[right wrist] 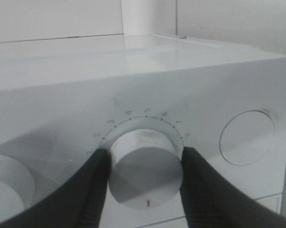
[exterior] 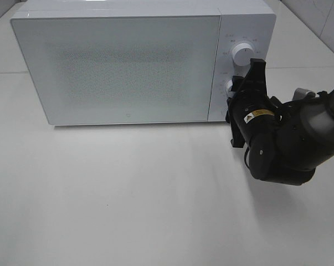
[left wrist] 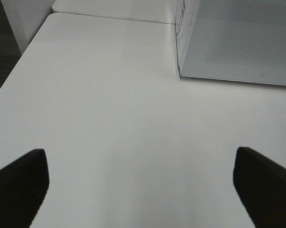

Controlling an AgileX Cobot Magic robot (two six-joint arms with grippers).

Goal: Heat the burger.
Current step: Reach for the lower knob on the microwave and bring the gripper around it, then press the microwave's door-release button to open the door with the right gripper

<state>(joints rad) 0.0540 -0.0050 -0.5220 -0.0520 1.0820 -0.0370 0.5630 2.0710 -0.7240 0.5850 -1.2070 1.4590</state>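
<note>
**A:** Where is the burger?

**B:** No camera shows it. The microwave [exterior: 122,61] fills the upper left of the overhead frame. Its door [exterior: 117,69] is shut and frosted. I judge the burger sits behind it, but I cannot confirm that.

**A:** So what is being handled?

**B:** The lower dial [right wrist: 145,178]. In the overhead frame it is at the upper right, just below the upper dial [exterior: 242,52]. The right end effector [right wrist: 143,164] is closed on it, with one of its fingers [right wrist: 93,190] pressed against each side of the rim.

**A:** How will the dial handle?

**B:** It looks like hard, smooth plastic, so it should be stiff and should not give under the squeeze. It is probably slick, though, so the pads could slide round the rim instead of turning it. Opposite sides of the rim, taken squarely, is the right hold.

**A:** And the other arm?

**B:** The left end effector [left wrist: 140,166] hangs over the bare tabletop [left wrist: 133,95] near the microwave's corner. Its jaws are wide apart and hold nothing.

**A:** And the burger itself?

**B:** A stacked burger is likely soft and apt to slide apart. I would support it from below rather than pinch the bun.
</note>
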